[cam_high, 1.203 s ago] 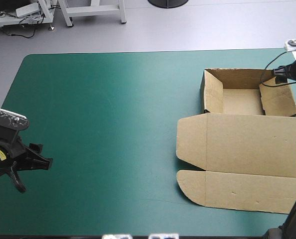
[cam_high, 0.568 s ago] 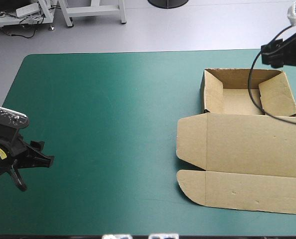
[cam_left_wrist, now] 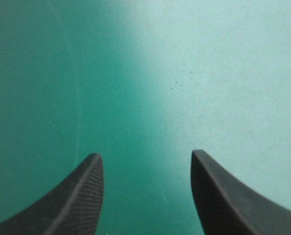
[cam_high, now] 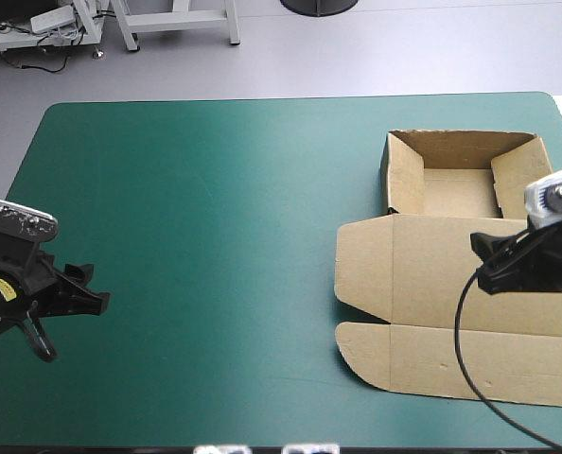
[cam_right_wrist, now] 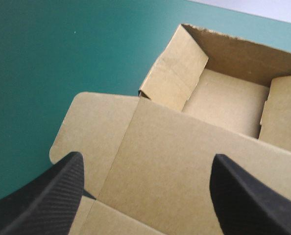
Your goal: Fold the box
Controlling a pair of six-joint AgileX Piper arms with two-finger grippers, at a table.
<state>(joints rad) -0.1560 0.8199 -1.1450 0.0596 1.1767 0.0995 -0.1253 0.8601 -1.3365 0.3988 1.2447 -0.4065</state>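
Bench (cam_high: 215,218): left and centre of the frame bare and free for passage. Obstacle: the box (cam_high: 423,284) fills the right of the frame, raised tray walls at upper right, lid flat below. Right hand (cam_high: 482,265) hangs over the lid, fingers apart. Left hand (cam_high: 92,288) at lower left, fingers apart, bare cover ahead.

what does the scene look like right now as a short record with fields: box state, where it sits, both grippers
box: open tray with walls raised; lid lying flat, toward the table's near edge
box place: right part of the teal-green cover
left gripper: open, over bare cover near the table's left edge, holding nothing
right gripper: open, over the lid, gripping nothing
contact: the right gripper does not touch the lid
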